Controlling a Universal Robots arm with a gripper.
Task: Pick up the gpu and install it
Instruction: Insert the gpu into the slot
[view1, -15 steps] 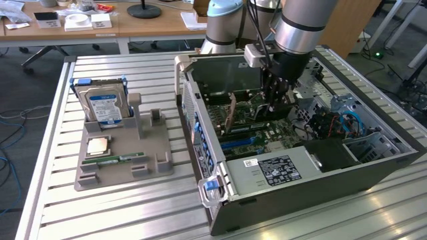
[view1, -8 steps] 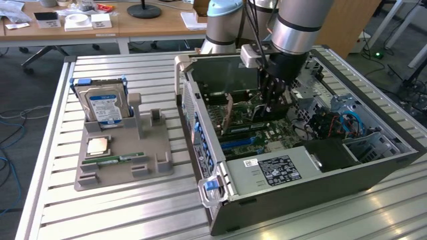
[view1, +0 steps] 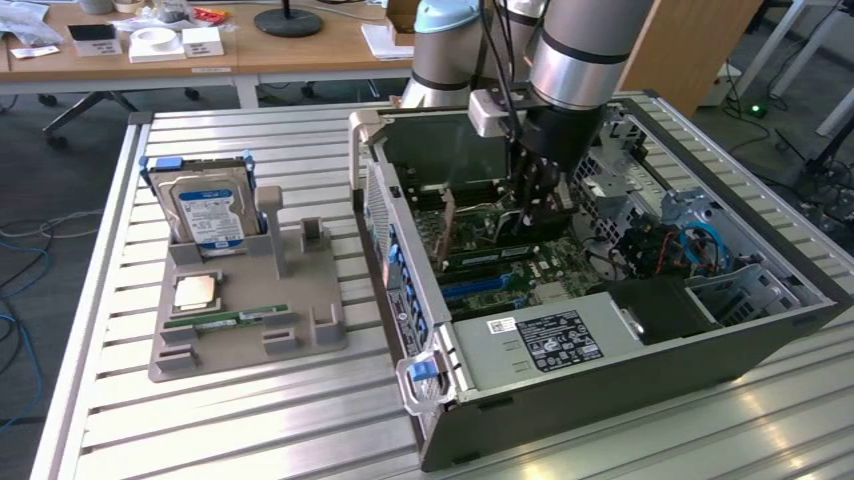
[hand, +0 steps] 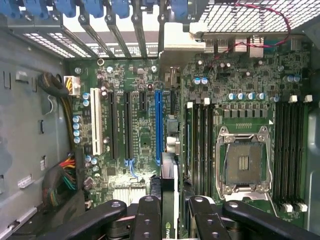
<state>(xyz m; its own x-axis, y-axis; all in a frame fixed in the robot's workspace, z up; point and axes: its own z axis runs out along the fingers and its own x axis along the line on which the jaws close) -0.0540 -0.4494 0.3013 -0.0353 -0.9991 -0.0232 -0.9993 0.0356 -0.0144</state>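
Holding the thin green-board gpu edge-on between closed fingers, the black gripper hangs above the green motherboard inside the grey metal computer case. Misalignment is the likely fault: the card appears just beside the long blue expansion slot, so its edge could strike the neighbouring black memory slots.

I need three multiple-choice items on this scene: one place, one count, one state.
1. Relative to the computer case, the gripper is: A inside it; B beside it; C behind it.
2. Count of hard drive units in the holder: A none; B three; C one.
3. The gpu is: A lying in the holder; B between the gripper's fingers; C on the hard drive.
Key: A, it reaches down into the open case; C, a single drive stands there; B, fingers flank the card.
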